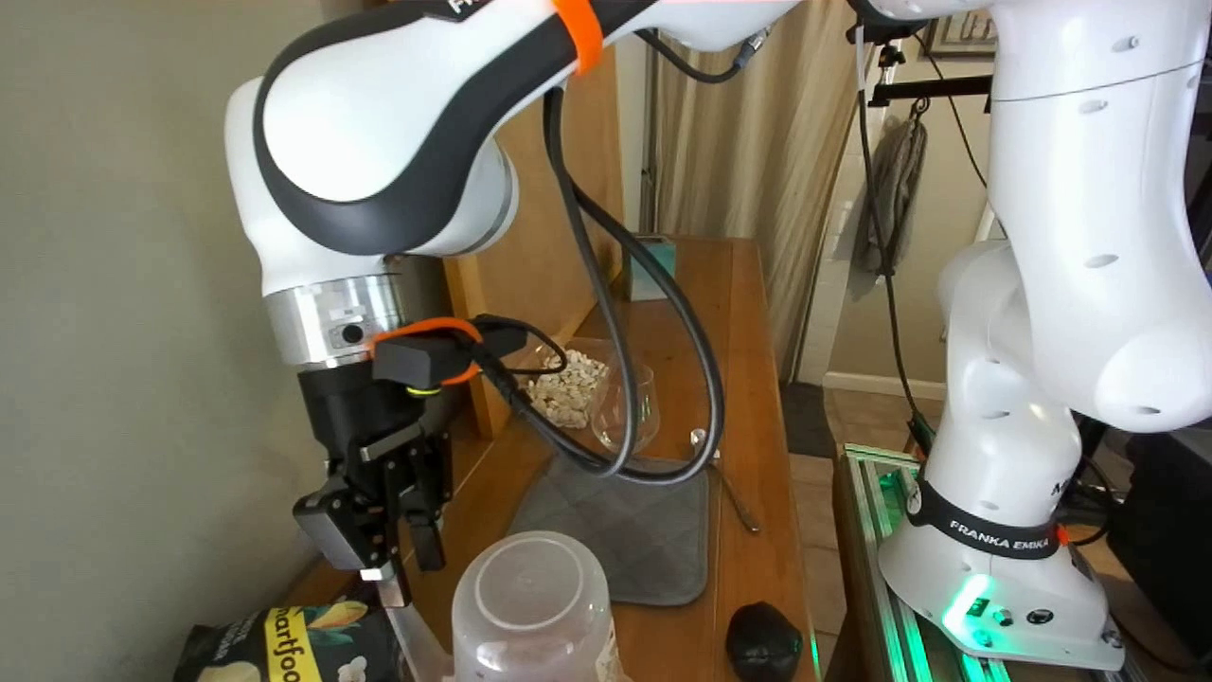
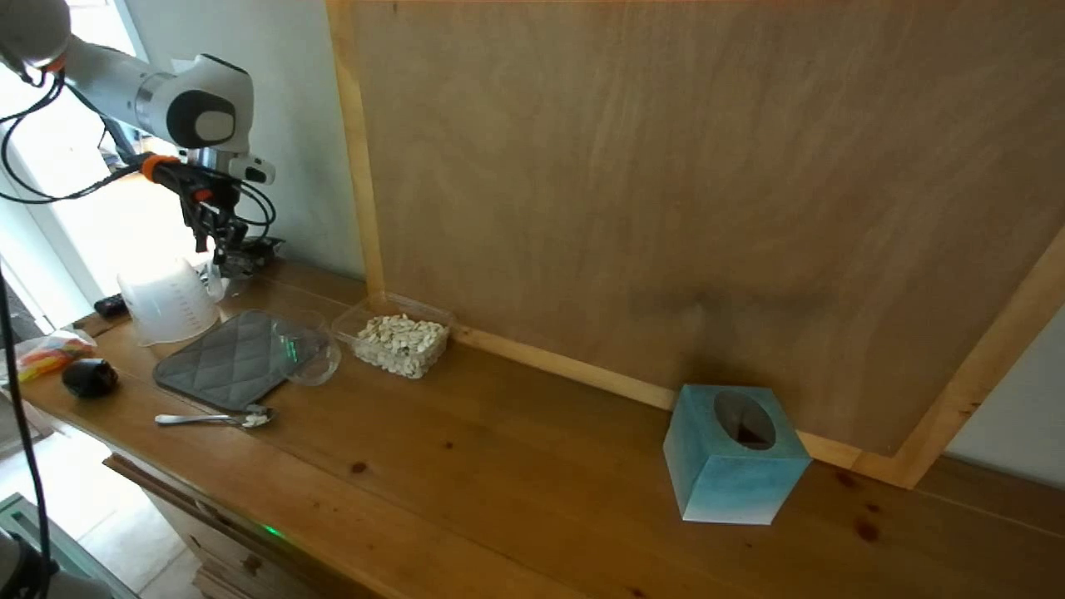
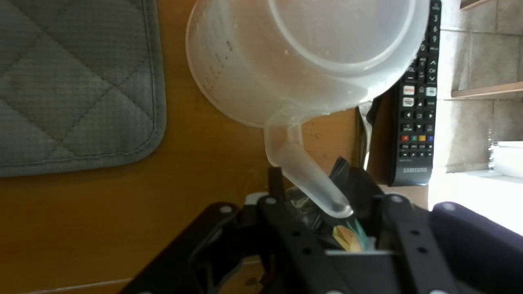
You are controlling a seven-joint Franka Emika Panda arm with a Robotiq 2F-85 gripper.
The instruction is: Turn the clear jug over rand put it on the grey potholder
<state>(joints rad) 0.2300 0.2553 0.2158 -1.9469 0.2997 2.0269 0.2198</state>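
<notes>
Wooden counter (image 2: 499, 491); gripper (image 3: 318, 181) jaws spread, clear jug (image 3: 302, 53) handle (image 3: 314, 184) slanting between them, grey potholder (image 3: 77, 94) just beside.

SAMSUNG remote (image 3: 421, 106), FRANKA EMIKA arm (image 1: 1089, 218), "artfoo" bag (image 1: 292, 646)

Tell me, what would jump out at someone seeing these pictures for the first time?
Probably the big white robot arm first, reaching over the wooden counter in both exterior views. Next, the clear jug, upside down beside the grey potholder, its handle showing between the sides of the open gripper in the wrist view. Then the blue box near the wooden panel in an exterior view.
</notes>
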